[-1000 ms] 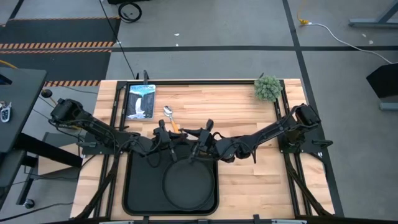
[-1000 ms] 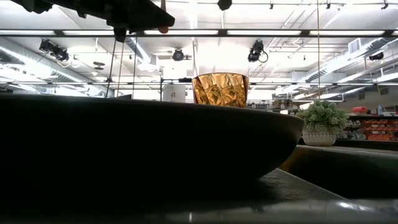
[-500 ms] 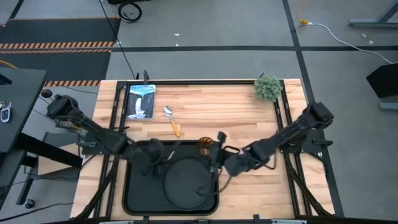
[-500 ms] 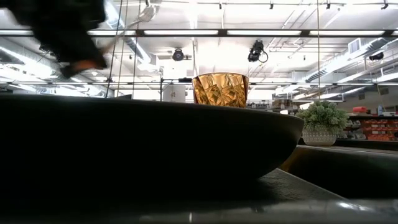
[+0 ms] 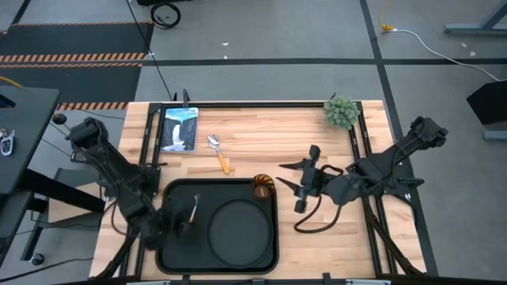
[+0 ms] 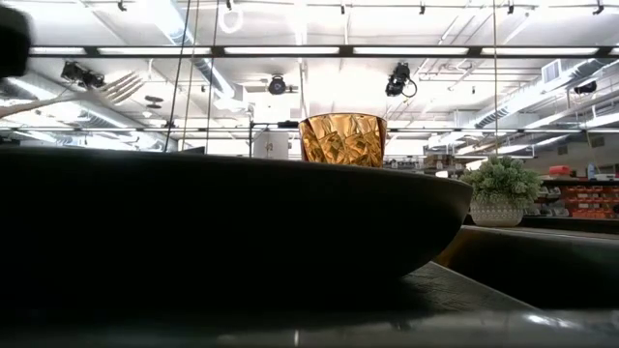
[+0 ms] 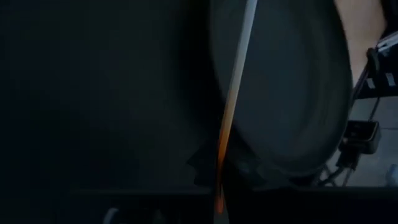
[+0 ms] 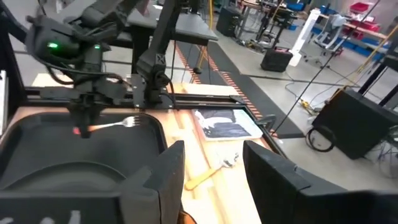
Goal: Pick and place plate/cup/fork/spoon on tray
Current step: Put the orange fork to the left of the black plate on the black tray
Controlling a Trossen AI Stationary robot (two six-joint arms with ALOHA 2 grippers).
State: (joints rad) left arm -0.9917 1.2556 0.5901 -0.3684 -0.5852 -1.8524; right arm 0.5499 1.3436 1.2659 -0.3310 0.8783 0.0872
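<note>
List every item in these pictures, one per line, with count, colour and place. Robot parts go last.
tray: one, black, at the near edge of the table, left of centre.
plate: one, black, lying in the tray's right half.
cup: one, amber, at the tray's far right corner.
fork: one, silver tines and orange handle, held over the tray's left half.
spoon: one, silver bowl and orange handle, on the wood beyond the tray.
picture panel: one, blue and white, far left of the table.
potted plant: one, green, far right corner.
left gripper: one, dark, shut on the fork above the tray.
right gripper: one, dark, open, over bare wood right of the cup.
</note>
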